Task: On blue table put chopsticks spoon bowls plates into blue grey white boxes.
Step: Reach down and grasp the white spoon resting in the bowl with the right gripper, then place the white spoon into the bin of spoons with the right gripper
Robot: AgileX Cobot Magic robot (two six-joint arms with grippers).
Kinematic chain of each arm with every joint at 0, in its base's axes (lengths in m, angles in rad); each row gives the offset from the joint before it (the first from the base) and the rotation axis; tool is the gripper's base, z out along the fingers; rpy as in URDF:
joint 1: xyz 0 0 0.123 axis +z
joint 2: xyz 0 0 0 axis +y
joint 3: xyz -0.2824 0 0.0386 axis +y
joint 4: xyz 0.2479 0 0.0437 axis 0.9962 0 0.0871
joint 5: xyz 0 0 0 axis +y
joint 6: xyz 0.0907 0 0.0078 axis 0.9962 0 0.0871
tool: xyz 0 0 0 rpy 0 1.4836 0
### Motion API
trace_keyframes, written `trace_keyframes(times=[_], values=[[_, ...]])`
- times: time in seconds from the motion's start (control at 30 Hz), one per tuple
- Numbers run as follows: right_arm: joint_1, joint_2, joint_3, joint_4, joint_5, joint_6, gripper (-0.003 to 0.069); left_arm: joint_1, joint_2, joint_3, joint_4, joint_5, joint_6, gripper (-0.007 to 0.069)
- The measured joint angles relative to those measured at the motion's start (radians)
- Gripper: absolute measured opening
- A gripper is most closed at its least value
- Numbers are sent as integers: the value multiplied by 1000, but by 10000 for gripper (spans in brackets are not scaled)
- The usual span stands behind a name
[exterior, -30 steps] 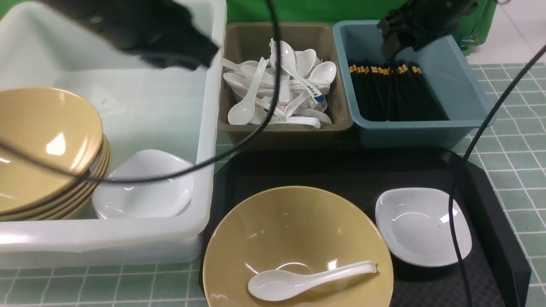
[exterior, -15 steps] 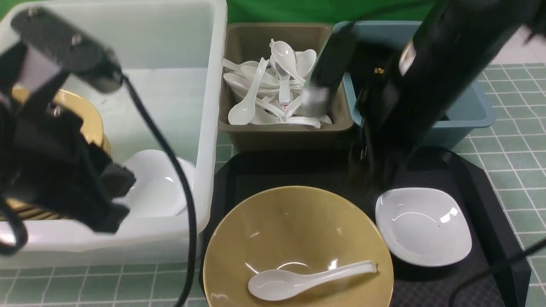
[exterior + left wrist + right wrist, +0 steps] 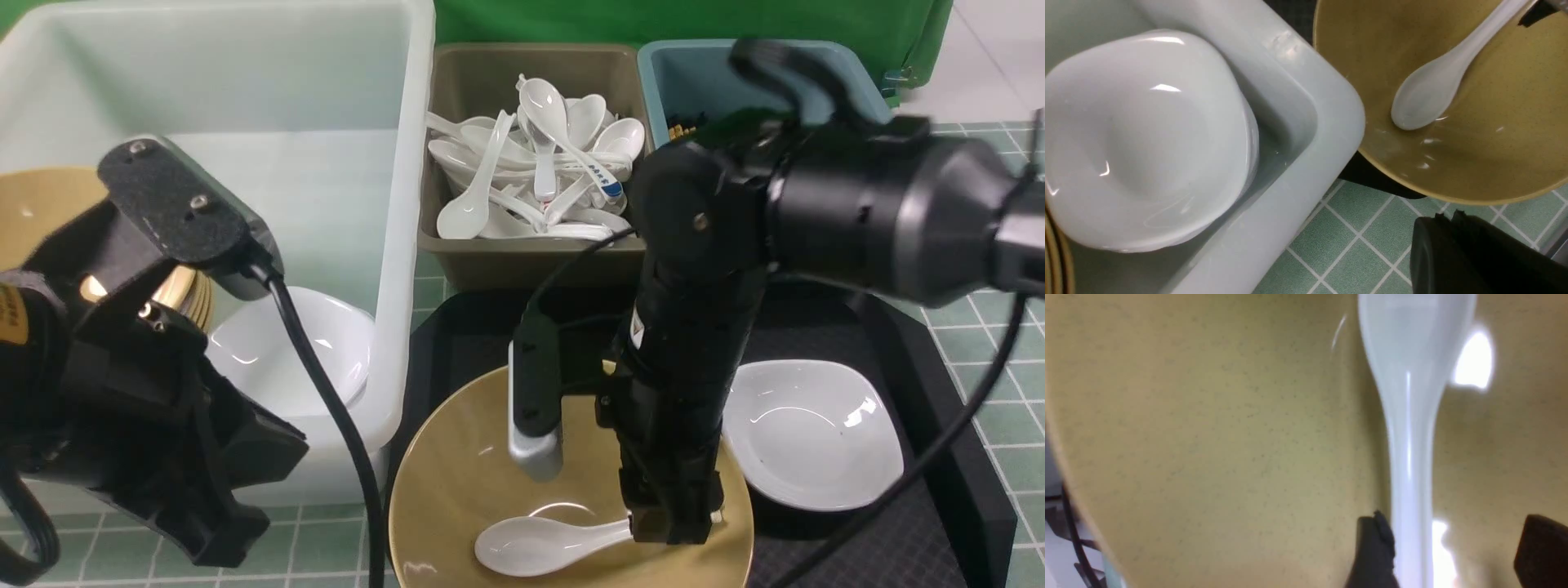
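Bowls (image 3: 33, 212) of tan colour stand in a stack at the far left, inside the white tub (image 3: 412, 204). Just beside them, in the near corner of the same tub, a few white plates (image 3: 318, 351) are stacked. The left gripper (image 3: 219, 535) hangs low in front of this tub, over the table (image 3: 1343, 245). Its fingers (image 3: 1457, 253) are pressed together and hold nothing.

In the middle at the back is the grey-brown box (image 3: 539, 265) with a heap of white spoons (image 3: 490, 163) in it. Next to it on the right is the blue box (image 3: 694, 73). Of the chopsticks (image 3: 678, 129) inside, only some gold ends show (the right arm hides the rest).

In front of these two boxes lies the black tray (image 3: 931, 384). A tan bowl (image 3: 457, 482) sits on its left part, and the near rim of the bowl reaches out past the tray's edge. The spoon (image 3: 531, 545) lies in this bowl, with its scoop toward the left and its handle toward the right. The right gripper (image 3: 673, 531) is down in the bowl at the handle end. In the right wrist view its fingers (image 3: 1374, 547) stand wide, with the handle between them. One finger is close against the handle and the other is well apart from it, so the spoon is not clamped.

On the right part of the tray, just beside the tan bowl, rests a single plate (image 3: 816, 433).
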Motion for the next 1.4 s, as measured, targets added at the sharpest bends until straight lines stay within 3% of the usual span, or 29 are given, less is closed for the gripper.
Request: trace_keyframes(times=[0.3, 0.47, 0.5, 0.73, 0.83, 0.93, 1.1, 1.3, 1.37, 1.4], values=[[36, 59, 7, -7, -5, -5, 441, 0, 0, 0, -17, -26, 32, 6], [63, 93, 7, -50, -8, -5, 247, 0, 0, 0, -8, -68, 32, 6], [69, 92, 6, -55, -9, 3, 134, 0, 0, 0, 10, -92, 21, 6], [64, 10, -49, -130, -6, 52, 141, 0, 12, 0, 154, -180, -169, 6], [6, -58, -142, -175, 1, 67, 141, 0, 60, -12, 262, -213, -296, 6], [-62, -70, -226, -185, -18, 96, 141, 0, 120, -65, 294, -222, -342, 6], [-160, -25, -352, -198, -257, 280, 141, 0, 258, -229, 304, -226, -356, 6], [-209, 93, -432, -198, -538, 506, 141, 0, 345, -346, 305, -208, -358, 6], [-224, 149, -457, -198, -620, 557, 157, 0, 356, -353, 303, -187, -358, 6], [-233, 184, -487, -198, -666, 603, 216, 0, 357, -353, 296, -165, -358, 6]])
